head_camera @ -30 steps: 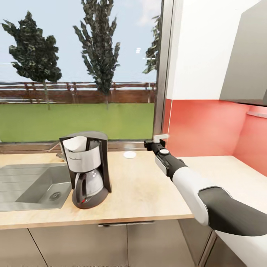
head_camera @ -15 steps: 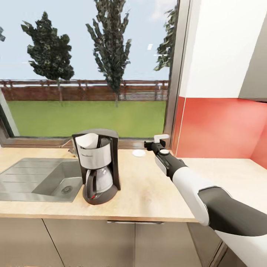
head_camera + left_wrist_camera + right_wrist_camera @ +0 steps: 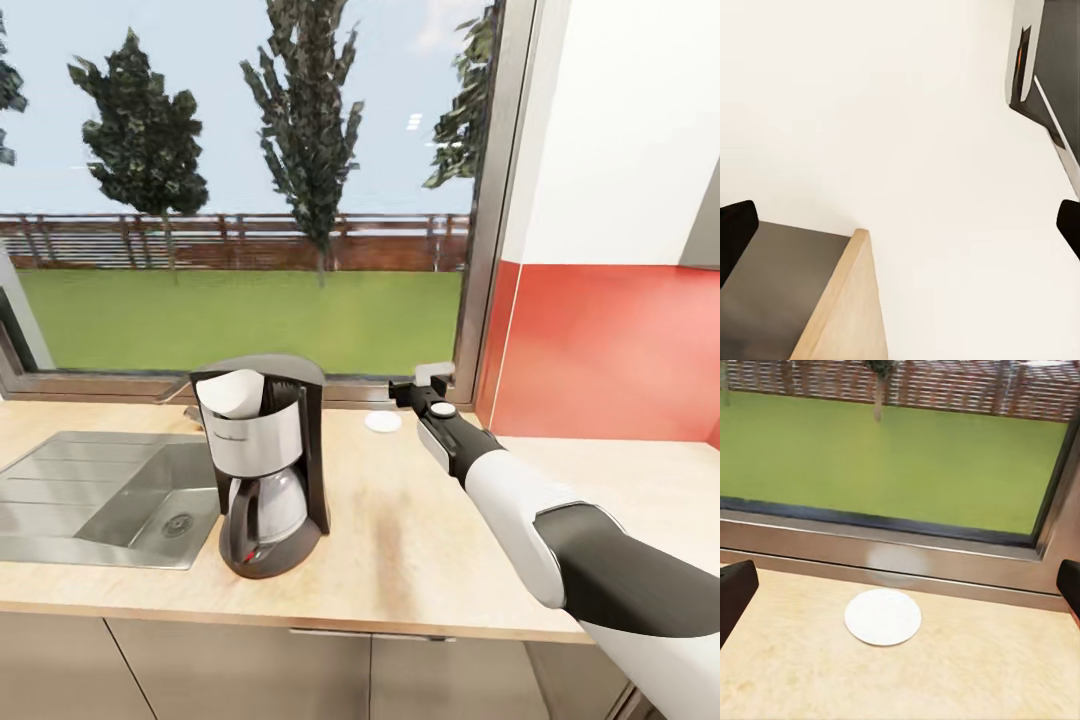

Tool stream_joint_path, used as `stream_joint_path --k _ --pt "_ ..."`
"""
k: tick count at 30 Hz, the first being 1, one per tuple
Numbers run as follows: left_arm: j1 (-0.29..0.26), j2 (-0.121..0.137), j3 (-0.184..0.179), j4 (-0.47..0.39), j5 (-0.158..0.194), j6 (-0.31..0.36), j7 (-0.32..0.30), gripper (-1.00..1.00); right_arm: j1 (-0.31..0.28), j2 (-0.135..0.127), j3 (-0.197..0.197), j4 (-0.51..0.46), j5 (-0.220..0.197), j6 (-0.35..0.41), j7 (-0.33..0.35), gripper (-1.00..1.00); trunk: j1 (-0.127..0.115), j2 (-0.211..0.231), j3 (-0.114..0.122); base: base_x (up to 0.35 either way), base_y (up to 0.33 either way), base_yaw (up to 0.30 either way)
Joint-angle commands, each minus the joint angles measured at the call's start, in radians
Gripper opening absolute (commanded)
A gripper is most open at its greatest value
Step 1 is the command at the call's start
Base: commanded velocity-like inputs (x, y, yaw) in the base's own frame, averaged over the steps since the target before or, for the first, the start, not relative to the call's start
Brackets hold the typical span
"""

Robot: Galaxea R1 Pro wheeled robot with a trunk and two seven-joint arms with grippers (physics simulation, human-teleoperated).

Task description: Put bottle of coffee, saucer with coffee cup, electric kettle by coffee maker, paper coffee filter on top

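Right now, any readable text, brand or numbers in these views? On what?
Coffee maker: one small dark line of print on its silver front band, probably a brand name, too small and blurred to read.
Saucer: plain white, no markings.
Right gripper: no lettering to make out.
No other text or numbers to be seen on the countertop.

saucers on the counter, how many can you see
1. The saucer lies flat on the countertop near the window, between the coffee maker and the right hand. Others may be out of frame.

Coffee maker [image 3: 262, 462] on countertop [image 3: 420, 560] beside sink [image 3: 95, 495], filter [image 3: 230, 392] on top — saucer [image 3: 382, 422] by window
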Motion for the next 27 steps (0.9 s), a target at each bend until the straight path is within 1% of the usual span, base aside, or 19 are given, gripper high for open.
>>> stream_joint_path --k 1,8,15,20,27 --pt "0.0 0.0 0.001 -0.001 -0.006 0.004 0.002 1.0 0.0 0.0 0.006 0.002 -0.001 -0.003 -0.005 1.0 0.0 0.0 0.0 0.018 0.0 0.0" --pt "0.0 0.002 0.001 0.0 -0.007 0.006 0.002 1.0 0.006 0.0 0.006 0.02 -0.005 -0.003 -0.005 1.0 0.0 0.0 0.0 0.021 0.0 0.0" --pt "0.0 0.005 0.001 0.0 -0.007 0.007 0.002 1.0 0.017 0.0 0.006 0.022 -0.006 -0.004 -0.006 1.0 0.0 0.0 0.0 0.205 0.0 0.0" --pt "0.0 0.007 0.001 0.002 -0.007 0.006 0.002 1.0 0.019 0.0 0.006 0.022 -0.006 -0.004 -0.006 1.0 0.0 0.0 0.0 0.026 0.0 0.0" --pt "0.0 0.004 0.0 0.002 -0.007 0.006 0.001 1.0 0.019 0.0 0.006 0.022 -0.006 -0.004 -0.006 1.0 0.0 0.0 0.0 0.026 0.0 0.0"
